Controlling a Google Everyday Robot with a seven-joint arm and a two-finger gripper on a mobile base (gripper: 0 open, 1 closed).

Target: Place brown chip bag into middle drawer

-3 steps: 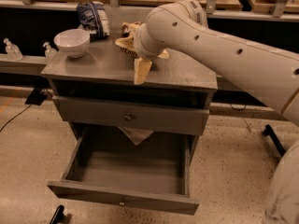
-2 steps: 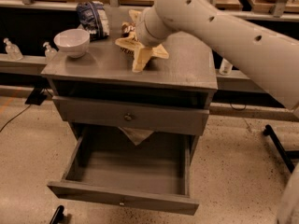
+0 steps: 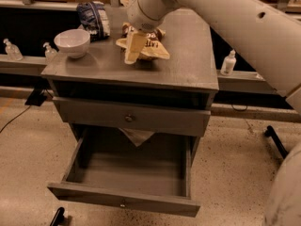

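Note:
The brown chip bag (image 3: 149, 45) lies crumpled on the grey cabinet top (image 3: 188, 60), near its middle back, with tan ends and a dark top with white lettering. My gripper (image 3: 133, 48) hangs from the big white arm (image 3: 221, 18) and is held above the bag's left edge, hiding part of it. The middle drawer (image 3: 131, 173) is pulled out wide below, its plain grey box open, with a small knob (image 3: 122, 204) on its front.
A white bowl (image 3: 72, 42) and a blue-and-white bag (image 3: 94, 19) stand at the top's left back. The upper drawer (image 3: 128, 118) is closed. A pale cloth (image 3: 137, 136) hangs behind it. Small bottles (image 3: 12, 49) stand on the ledge behind.
My gripper has moved up from the cabinet top, from low over the bag to higher above its left edge. The bag and drawers have not moved.

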